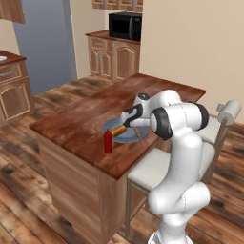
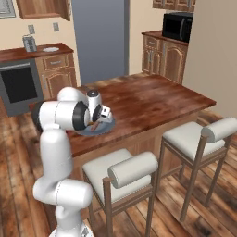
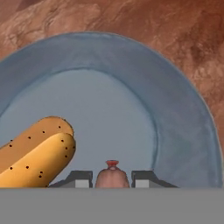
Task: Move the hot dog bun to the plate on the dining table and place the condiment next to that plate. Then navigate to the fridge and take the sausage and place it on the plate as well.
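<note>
The blue-grey plate [image 3: 183,122] lies on the reddish-brown dining table [image 1: 81,119] near its front edge. The tan-orange hot dog bun [image 3: 37,151] rests on the plate's left part in the hand view and shows as a bun [image 1: 119,130] under the hand in the left base view. My gripper [image 3: 112,179] hovers low over the plate, shut on the small reddish-brown sausage [image 3: 112,174] between its tips. The red condiment bottle [image 1: 108,141] stands upright just in front of the plate [image 1: 110,129], apart from it. In the right base view the gripper [image 2: 97,124] hangs over the plate [image 2: 105,128].
Two white-cushioned stools [image 2: 125,169] [image 2: 199,134] stand along the table's near side beside my base. The tall grey fridge [image 2: 99,37] is at the back of the room. A microwave [image 1: 125,25] sits on far cabinets, and an oven [image 2: 18,88] is at the left.
</note>
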Controlling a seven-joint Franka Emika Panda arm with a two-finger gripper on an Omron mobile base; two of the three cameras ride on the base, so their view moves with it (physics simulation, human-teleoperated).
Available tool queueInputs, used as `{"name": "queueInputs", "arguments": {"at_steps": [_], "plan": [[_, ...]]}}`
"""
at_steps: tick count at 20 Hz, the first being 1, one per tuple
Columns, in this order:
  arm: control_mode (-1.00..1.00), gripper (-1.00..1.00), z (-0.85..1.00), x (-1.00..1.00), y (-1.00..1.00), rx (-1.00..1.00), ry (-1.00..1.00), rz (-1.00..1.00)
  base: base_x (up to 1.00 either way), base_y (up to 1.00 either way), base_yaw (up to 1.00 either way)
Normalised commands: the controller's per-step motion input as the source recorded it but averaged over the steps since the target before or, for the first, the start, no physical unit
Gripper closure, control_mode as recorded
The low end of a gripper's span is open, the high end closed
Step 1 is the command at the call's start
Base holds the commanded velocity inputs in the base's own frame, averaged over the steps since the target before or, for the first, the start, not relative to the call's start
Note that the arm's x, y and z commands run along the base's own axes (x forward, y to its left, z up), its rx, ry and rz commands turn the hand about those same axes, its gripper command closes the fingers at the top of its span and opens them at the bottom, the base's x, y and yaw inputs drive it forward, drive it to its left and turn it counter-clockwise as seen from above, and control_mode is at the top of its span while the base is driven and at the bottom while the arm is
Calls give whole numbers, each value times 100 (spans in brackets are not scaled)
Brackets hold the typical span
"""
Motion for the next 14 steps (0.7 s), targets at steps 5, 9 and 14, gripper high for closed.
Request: {"name": "queueInputs", "arguments": {"at_steps": [5, 9, 14], "plan": [[-100, 100, -13, 20, 0, 0, 0, 0, 0, 0, 0], [-100, 100, -15, 21, 0, 0, 0, 0, 0, 0, 0], [-100, 100, -15, 25, 1, 0, 0, 0, 0, 0, 0]]}}
